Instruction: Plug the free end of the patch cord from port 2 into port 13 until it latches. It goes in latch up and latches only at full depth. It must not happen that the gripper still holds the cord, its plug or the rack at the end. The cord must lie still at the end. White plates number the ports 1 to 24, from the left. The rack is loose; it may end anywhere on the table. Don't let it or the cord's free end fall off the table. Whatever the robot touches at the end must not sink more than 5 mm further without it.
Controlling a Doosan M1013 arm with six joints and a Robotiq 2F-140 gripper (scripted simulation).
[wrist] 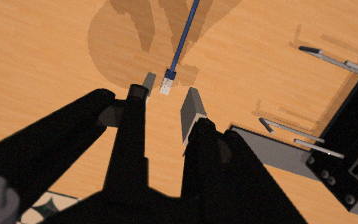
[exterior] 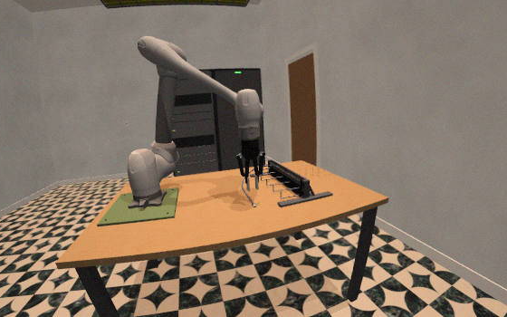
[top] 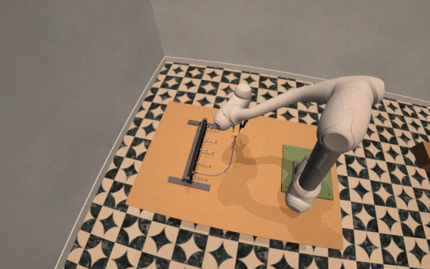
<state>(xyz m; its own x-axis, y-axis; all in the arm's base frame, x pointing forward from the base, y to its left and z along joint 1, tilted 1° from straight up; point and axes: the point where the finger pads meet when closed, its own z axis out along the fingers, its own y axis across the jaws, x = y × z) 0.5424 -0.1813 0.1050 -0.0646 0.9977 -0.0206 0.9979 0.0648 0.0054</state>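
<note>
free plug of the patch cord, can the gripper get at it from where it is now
Probably yes: the free plug lies out on the wood, nothing covering it, and the gripper hangs above with fingers parted.
</note>
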